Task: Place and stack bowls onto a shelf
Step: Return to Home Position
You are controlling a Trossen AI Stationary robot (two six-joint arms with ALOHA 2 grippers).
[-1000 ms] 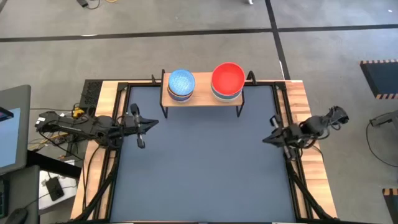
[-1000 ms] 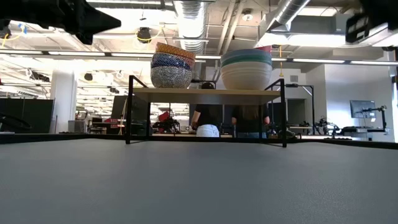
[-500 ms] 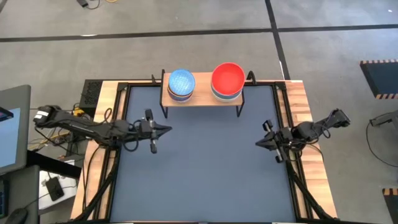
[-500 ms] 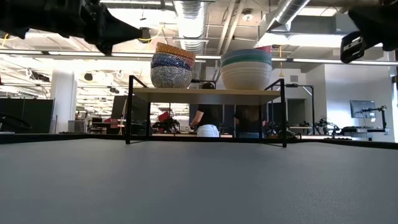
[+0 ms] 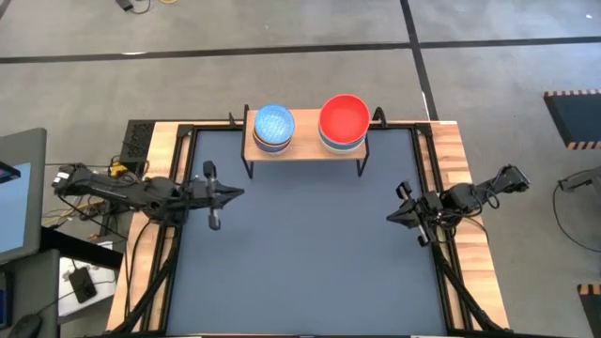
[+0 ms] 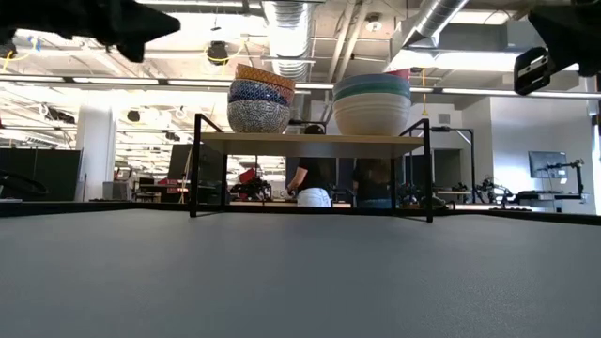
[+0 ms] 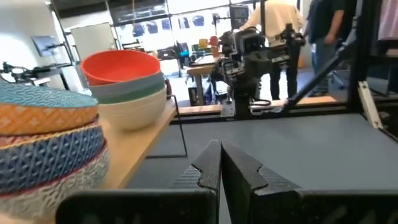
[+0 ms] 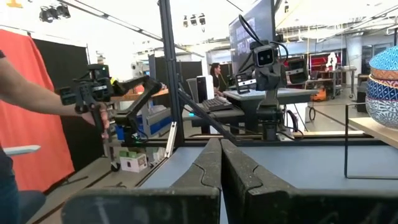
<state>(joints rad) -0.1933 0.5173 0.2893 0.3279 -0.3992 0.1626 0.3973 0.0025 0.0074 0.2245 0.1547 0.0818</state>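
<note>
The light-wood shelf [image 5: 305, 150] on black legs stands at the table's far edge and carries two stacks of several bowls each. The left stack [image 5: 274, 127] has the light blue patterned bowl on top and the grey-and-white ribbed bowl [image 6: 258, 116] resting on the plank. The right stack [image 5: 344, 122] is topped by the red bowl, with the cream white bowl [image 6: 372, 118] at the bottom. My left gripper [image 5: 239, 193] is shut and empty, hovering near the shelf's left legs. My right gripper [image 5: 390, 218] is shut and empty near the table's right side.
The dark tabletop [image 5: 310, 253] has a wood border with black rails [image 5: 177, 253] along its left and right sides. Beyond the table, people [image 6: 312, 178] stand in the room, and a person's arm [image 8: 37, 102] holds a hand-held gripper device.
My left gripper reached out toward the table's middle and slightly nearer, then drew back a little to the left. My right gripper shifted a short way toward the table's middle and near edge, then held still. The bowls and shelf have stayed put.
</note>
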